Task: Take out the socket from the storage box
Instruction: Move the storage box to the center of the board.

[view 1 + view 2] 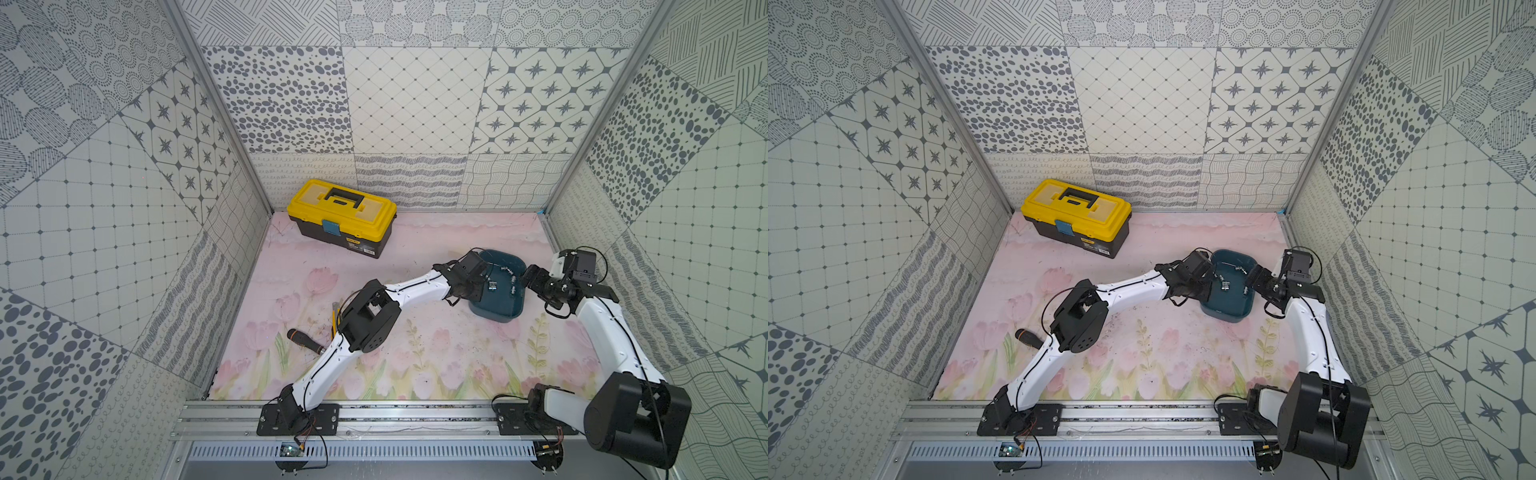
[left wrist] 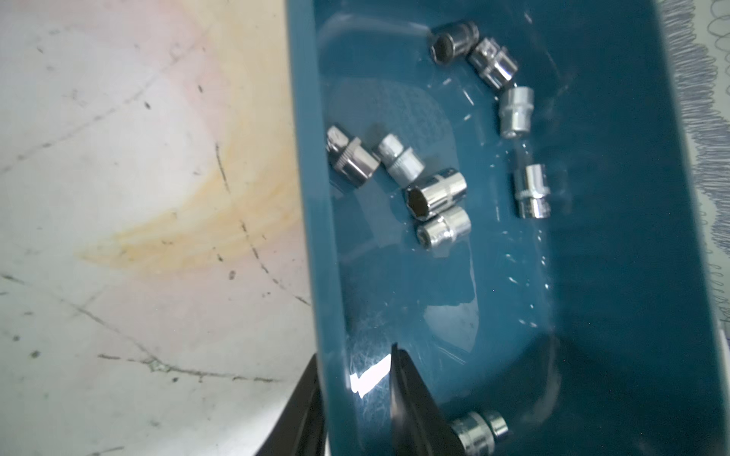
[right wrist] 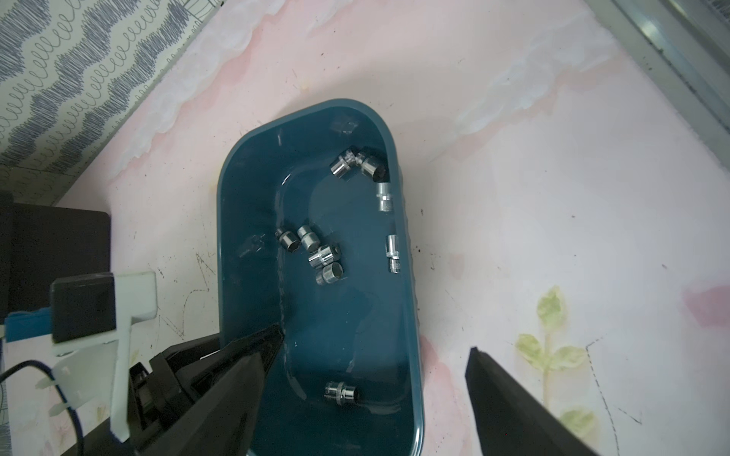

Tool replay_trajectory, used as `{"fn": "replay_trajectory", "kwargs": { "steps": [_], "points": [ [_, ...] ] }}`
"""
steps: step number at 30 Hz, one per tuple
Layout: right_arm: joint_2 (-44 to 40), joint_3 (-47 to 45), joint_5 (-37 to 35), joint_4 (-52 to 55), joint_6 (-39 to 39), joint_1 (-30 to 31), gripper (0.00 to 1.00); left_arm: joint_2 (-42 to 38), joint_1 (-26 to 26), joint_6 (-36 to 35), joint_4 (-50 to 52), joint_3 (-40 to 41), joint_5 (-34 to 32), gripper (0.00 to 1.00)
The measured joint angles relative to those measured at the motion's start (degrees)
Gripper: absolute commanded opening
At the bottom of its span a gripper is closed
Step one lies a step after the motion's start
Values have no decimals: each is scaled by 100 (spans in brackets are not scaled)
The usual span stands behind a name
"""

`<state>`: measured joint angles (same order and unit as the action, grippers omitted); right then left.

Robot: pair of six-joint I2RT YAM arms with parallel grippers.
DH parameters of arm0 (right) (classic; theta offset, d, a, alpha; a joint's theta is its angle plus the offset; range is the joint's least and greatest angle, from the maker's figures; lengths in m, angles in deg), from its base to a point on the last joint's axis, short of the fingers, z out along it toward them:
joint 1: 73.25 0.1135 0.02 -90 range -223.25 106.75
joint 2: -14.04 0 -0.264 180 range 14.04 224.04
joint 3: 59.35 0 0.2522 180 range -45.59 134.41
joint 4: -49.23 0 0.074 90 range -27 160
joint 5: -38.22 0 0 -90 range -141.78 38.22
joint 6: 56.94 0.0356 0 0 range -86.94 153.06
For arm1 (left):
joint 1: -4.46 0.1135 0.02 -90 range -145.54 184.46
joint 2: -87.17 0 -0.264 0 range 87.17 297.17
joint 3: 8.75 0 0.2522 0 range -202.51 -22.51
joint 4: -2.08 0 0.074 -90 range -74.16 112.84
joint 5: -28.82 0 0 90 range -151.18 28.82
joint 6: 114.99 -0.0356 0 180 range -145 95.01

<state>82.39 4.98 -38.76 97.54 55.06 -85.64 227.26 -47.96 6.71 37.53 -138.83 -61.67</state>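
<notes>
Teal plastic sat between the fingers of the left claw [image 2: 352, 357], which we saw pinched together on one long wall of the storage box [image 2: 616, 237], one finger inside and one outside. The right claw [image 3: 363, 351] hovered over the end of the box nearest that grip, its fingers wide apart and holding nothing.

Inside the box lay the chrome sockets [image 2: 434, 193], all on their sides. Four were bunched close near the middle of the floor. Four more were strung along the opposite long wall. A lone socket [image 3: 341, 391] lay apart from them, near the end under the right claw.

The box rested on the flower-printed bench [image 1: 415, 353]. A yellow-lidded toolbox [image 1: 343, 216] stood closed, well apart from the box. A black-handled tool [image 1: 303, 338] lay farther still from the box, partly hidden by the left arm.
</notes>
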Motion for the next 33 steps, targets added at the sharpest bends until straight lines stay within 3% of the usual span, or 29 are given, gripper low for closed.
{"fn": "replay_trajectory", "kwargs": {
  "steps": [6,17,33],
  "points": [
    [0,170,0,55,-15,520,82,-411,0,90,-155,695,-280,16],
    [31,804,-118,426,42,1705,76,-1825,0,463,-627,2922,-887,14],
    [883,1075,-811,619,940,4186,68,-4188,81,1526,-831,6017,-1832,14]
  ]
}}
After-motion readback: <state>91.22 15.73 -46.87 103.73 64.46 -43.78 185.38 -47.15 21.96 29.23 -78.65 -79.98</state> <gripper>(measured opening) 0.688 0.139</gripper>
